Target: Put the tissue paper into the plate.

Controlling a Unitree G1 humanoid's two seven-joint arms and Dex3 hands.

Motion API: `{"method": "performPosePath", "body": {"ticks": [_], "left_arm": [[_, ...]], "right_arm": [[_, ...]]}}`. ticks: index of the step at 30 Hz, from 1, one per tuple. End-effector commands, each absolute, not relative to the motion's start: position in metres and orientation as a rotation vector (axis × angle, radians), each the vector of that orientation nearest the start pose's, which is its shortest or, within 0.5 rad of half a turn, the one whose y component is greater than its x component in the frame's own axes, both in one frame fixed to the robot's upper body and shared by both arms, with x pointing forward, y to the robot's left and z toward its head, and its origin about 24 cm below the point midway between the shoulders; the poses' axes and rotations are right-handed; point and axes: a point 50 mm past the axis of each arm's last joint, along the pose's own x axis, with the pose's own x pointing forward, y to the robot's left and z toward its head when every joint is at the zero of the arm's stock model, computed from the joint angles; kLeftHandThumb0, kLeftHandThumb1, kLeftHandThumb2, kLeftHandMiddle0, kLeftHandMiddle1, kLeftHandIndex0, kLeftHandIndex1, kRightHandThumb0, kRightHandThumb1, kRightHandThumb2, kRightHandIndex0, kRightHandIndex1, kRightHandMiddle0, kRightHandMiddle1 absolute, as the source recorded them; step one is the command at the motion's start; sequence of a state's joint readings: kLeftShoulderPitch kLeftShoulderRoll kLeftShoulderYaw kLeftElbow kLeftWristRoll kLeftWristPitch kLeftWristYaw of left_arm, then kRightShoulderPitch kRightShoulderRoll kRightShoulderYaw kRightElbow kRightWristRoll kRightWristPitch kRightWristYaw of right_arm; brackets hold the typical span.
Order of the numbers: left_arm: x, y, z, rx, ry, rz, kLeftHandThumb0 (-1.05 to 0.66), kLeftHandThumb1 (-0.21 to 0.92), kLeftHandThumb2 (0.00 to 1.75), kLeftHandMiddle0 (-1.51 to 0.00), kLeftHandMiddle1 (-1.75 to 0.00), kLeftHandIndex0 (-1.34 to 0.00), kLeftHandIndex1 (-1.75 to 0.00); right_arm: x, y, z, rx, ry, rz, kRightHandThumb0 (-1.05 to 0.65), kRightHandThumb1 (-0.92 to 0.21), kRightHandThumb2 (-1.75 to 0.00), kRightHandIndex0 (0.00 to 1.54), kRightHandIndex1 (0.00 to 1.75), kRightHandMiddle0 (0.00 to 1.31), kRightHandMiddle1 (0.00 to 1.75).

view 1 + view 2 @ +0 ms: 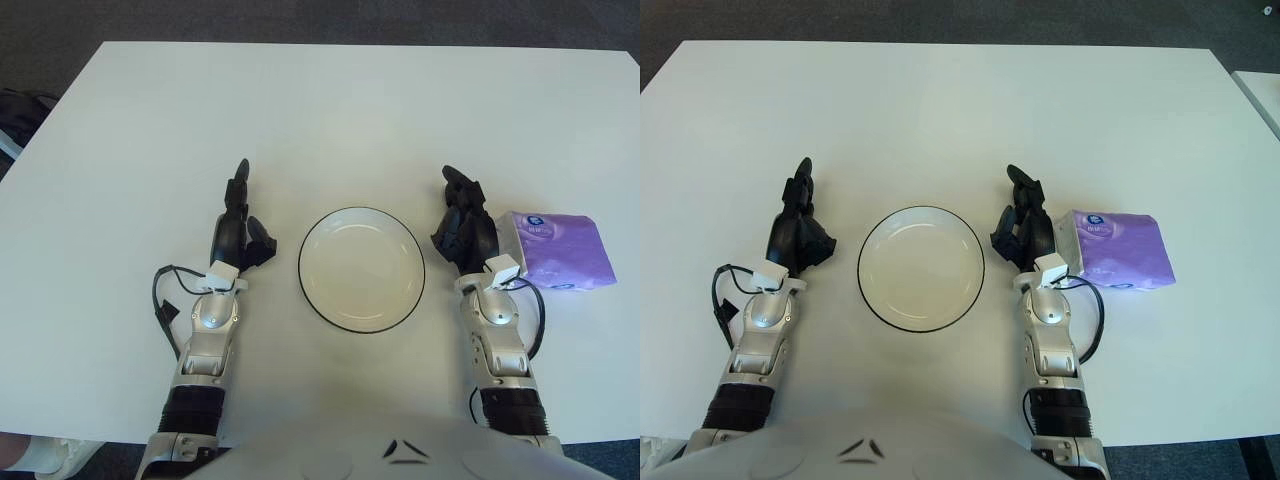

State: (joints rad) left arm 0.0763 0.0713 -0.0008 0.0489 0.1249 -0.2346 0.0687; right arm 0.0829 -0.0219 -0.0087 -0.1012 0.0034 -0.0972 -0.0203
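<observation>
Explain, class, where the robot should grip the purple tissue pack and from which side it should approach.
Grip the tissue pack across its short width, pinching the near and far long edges. It lies flat and soft on the table, so come from above. The right hand sits just left of it, nearest; the left hand is beyond the plate.
</observation>
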Motion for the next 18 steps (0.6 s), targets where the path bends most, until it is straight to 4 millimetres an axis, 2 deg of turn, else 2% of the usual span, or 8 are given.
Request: {"method": "performPosePath", "body": {"ticks": [1, 12, 18], "left_arm": [[0.228, 0.168, 0.013, 0.189, 0.012, 0.057, -0.99, 0.92, 1.31, -0.05, -0.01, 0.0, -0.19], [0.23, 0.167, 0.011, 0.182, 0.019, 0.058, -0.99, 0.92, 1.3, -0.05, -0.01, 0.0, -0.16], [0.231, 0.166, 0.009, 0.186, 0.025, 0.059, -0.98, 0.92, 1.3, -0.05, 0.0, 0.0, -0.14]], "right_arm": [[0.231, -0.163, 0.057, -0.055, -0.065, -0.03, -0.69, -0.92, -1.03, 0.34, 0.02, 0.0, 0.61], [0.244, -0.162, 0.095, -0.142, -0.177, 0.012, -0.69, -0.92, -1.02, 0.29, 0.0, 0.0, 0.59], [0.246, -0.161, 0.124, -0.173, -0.304, 0.015, -0.66, -0.92, -0.98, 0.29, 0.0, 0.0, 0.57]]}}
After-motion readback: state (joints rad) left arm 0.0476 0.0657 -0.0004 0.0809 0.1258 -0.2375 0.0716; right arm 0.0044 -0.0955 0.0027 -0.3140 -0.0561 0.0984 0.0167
